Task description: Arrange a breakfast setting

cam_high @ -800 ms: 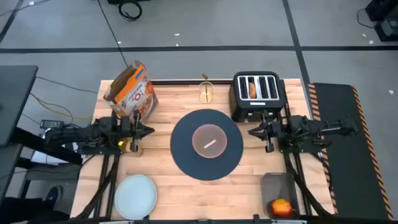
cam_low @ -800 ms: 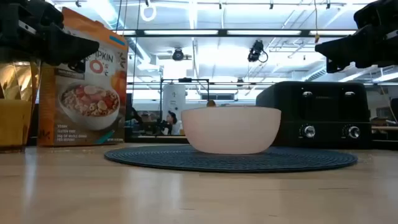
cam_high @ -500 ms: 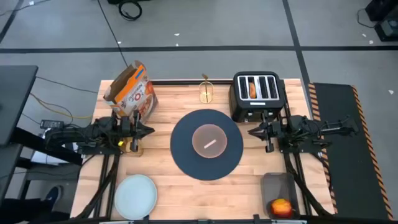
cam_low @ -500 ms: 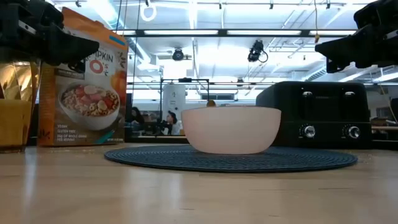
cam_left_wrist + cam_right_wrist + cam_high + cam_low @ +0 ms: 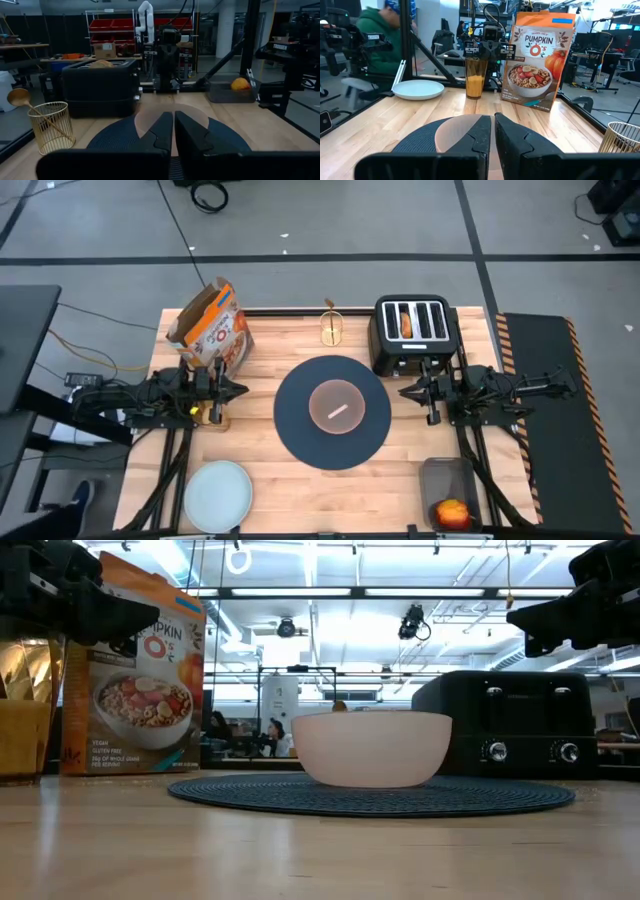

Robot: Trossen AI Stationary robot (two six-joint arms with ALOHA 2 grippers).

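1. The left gripper (image 5: 240,389) hangs over the wooden table (image 5: 400,450), fingers pressed together, holding nothing
2. The right gripper (image 5: 404,391) mirrors it on the opposite side, fingers likewise pressed together and empty
3. Between the two grippers lies the big dark-blue round placemat (image 5: 295,432) with the tan bowl (image 5: 334,402) on it
4. The amber cup (image 5: 475,76) stands just beside the left gripper
5. The pale-blue plate (image 5: 218,492) and red apple (image 5: 451,511) sit well apart from both grippers

"PUMPKIN O's" on orange cereal box (image 5: 538,62)
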